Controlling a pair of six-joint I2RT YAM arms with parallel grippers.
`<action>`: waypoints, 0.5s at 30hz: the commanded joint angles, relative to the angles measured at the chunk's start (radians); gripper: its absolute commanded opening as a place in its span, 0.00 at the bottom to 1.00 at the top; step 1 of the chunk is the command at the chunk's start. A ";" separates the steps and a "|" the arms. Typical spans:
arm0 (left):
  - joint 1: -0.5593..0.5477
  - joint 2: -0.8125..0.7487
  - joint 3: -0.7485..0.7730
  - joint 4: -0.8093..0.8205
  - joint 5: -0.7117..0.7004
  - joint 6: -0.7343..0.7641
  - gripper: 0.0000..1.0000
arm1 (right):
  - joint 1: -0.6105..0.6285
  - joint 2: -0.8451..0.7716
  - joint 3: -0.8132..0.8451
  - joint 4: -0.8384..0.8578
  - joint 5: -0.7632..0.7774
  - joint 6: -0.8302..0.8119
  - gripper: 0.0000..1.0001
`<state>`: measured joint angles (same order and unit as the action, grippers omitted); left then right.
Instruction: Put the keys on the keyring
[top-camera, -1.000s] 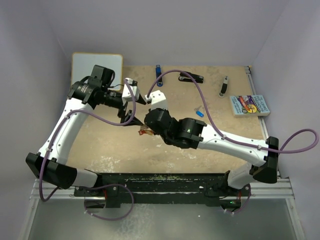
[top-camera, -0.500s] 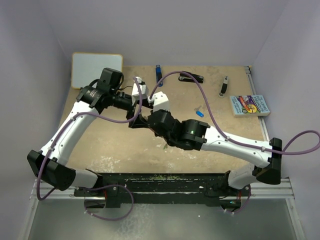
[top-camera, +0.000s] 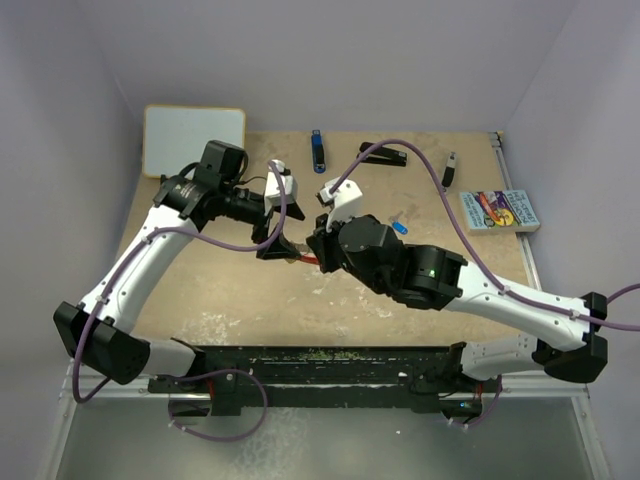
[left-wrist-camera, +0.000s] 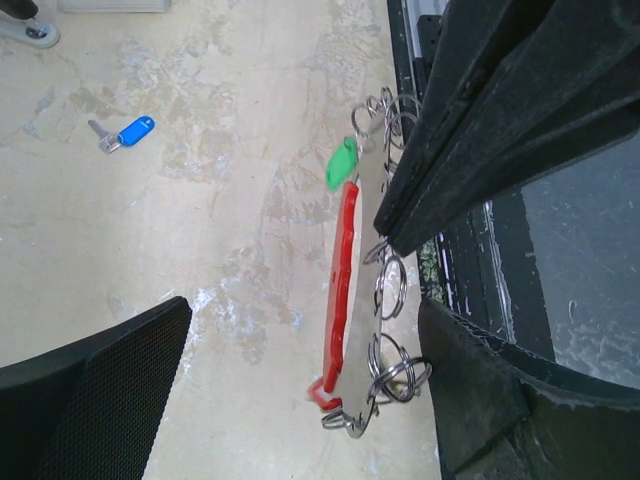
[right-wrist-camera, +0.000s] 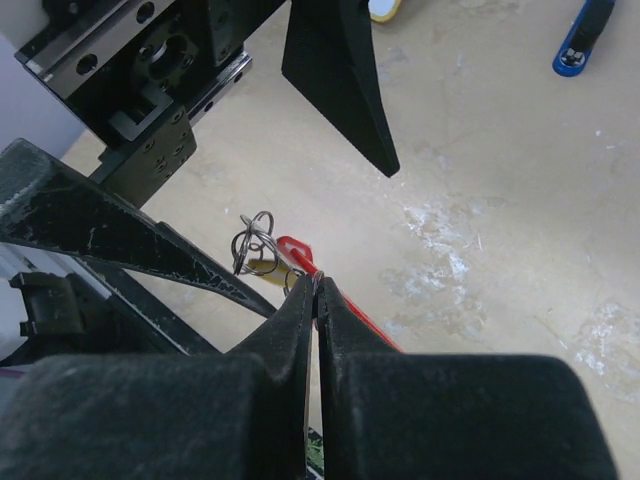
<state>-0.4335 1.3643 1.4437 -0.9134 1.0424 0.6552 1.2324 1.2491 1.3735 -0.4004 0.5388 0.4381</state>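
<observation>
The keyring (left-wrist-camera: 345, 270), a red crescent clip on a silvery plate with several wire rings, hangs in the air. My right gripper (right-wrist-camera: 317, 285) is shut on its metal edge; the red clip (right-wrist-camera: 298, 250) shows just past its fingertips. A green tag (left-wrist-camera: 342, 163) and a yellow tag (right-wrist-camera: 262, 263) hang on the rings. My left gripper (left-wrist-camera: 305, 330) is open, one finger on each side of the keyring's lower end. In the top view the two grippers meet mid-table around the keyring (top-camera: 303, 259). A blue-tagged key (left-wrist-camera: 125, 132) lies loose on the table (top-camera: 400, 226).
A blue-and-black stick (top-camera: 317, 150), a black stapler (top-camera: 385, 155) and a small dark tool (top-camera: 449, 172) lie along the table's back. A book (top-camera: 498, 211) is at the right edge, a whiteboard (top-camera: 193, 138) at the back left.
My right wrist has shifted right and turned, with the keyring still held. My left gripper moved right early on and now straddles the keyring with its fingers apart.
</observation>
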 joint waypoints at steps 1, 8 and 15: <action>-0.004 -0.035 0.005 0.050 0.064 -0.040 0.98 | 0.006 -0.016 -0.005 0.082 -0.053 -0.028 0.00; -0.004 -0.042 0.017 0.069 0.119 -0.098 0.98 | 0.007 -0.016 -0.010 0.105 -0.070 -0.029 0.00; -0.004 -0.051 0.006 0.046 0.145 -0.084 0.98 | 0.006 -0.033 -0.021 0.138 -0.090 -0.029 0.00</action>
<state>-0.4335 1.3460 1.4433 -0.8772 1.1305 0.5682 1.2324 1.2499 1.3499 -0.3485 0.4694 0.4210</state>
